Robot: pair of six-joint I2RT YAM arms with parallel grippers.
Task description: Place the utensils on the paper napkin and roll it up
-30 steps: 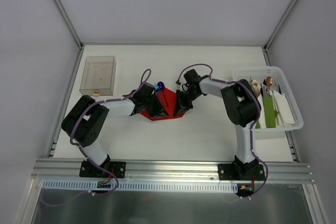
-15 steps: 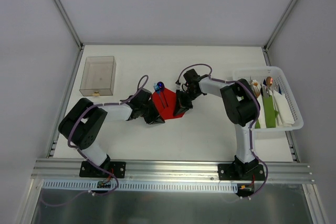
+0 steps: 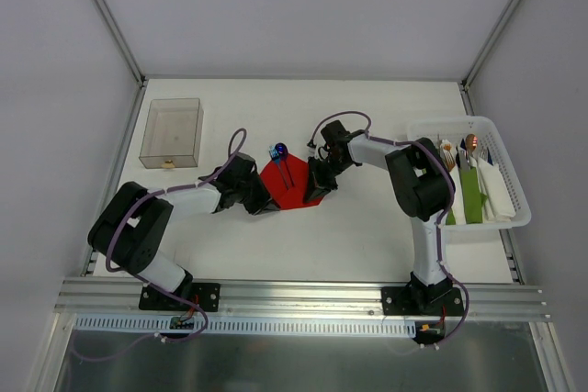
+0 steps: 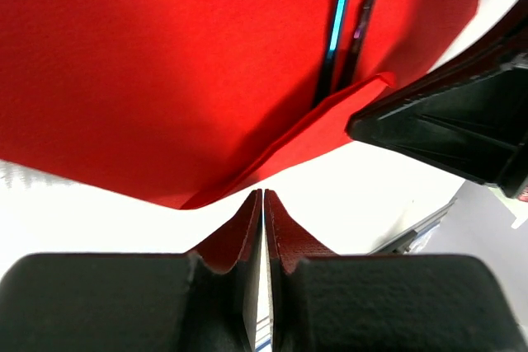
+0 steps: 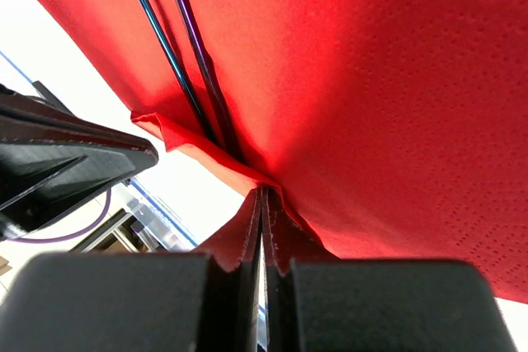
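The left end effector (image 4: 262, 197), pressed together and empty, sits just beside the napkin (image 3: 287, 192) on the bench (image 3: 367, 117). Both utensils (image 3: 280, 154) already lie on it. The right end effector (image 5: 264, 194) pinches its folded edge. Rolling looks barely begun.

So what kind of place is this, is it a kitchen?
Probably a robot test bench, not a kitchen: two robot arms bolted to a metal rail, plain white walls around the table, and a basket of cutlery.
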